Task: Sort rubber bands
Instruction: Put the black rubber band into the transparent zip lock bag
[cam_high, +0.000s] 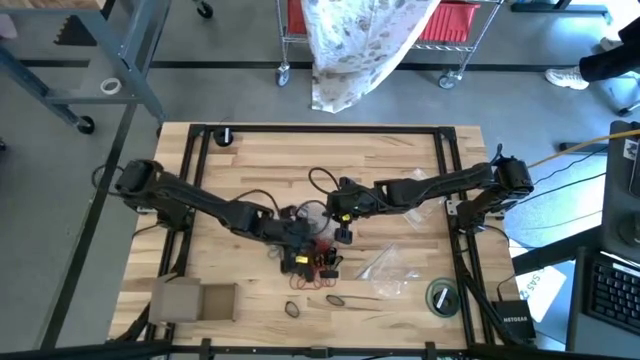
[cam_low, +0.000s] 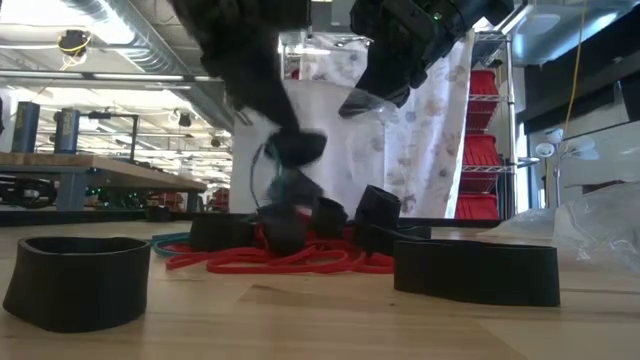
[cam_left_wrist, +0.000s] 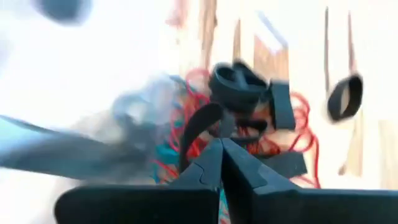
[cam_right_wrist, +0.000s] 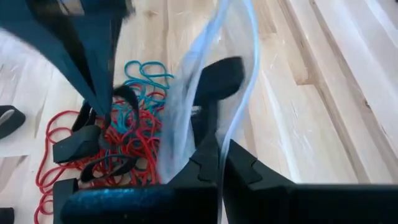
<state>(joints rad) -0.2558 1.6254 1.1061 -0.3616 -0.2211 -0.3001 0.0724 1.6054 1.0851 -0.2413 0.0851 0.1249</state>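
A heap of rubber bands (cam_high: 322, 262), red, teal and black, lies on the wooden table; the low view shows its red loops (cam_low: 290, 260). My left gripper (cam_left_wrist: 221, 144) hangs just above the heap, shut on a wide black band (cam_left_wrist: 198, 121). My right gripper (cam_right_wrist: 217, 146) stands beside it on the far side, shut on a clear plastic bag (cam_right_wrist: 186, 93). Another black band (cam_right_wrist: 219, 78) shows through the bag. My left gripper pinches the black band's loop (cam_left_wrist: 210, 127) between its fingertips, slanting down from the table's left. The band is blurred and hangs just over the heap; I cannot tell whether it is clear of the other bands. My right gripper pinches the bag's thin edge (cam_right_wrist: 214, 140) between its two fingers, slanting down from the table's right. The bag stands up past the fingers, held above the table (cam_low: 365, 105).
Loose wide black bands lie near the front edge (cam_high: 293, 310) (cam_high: 335, 298). More clear bags (cam_high: 385, 270) lie right of the heap. A cardboard box (cam_high: 195, 300) sits at the front left, a tape roll (cam_high: 442, 297) at the front right.
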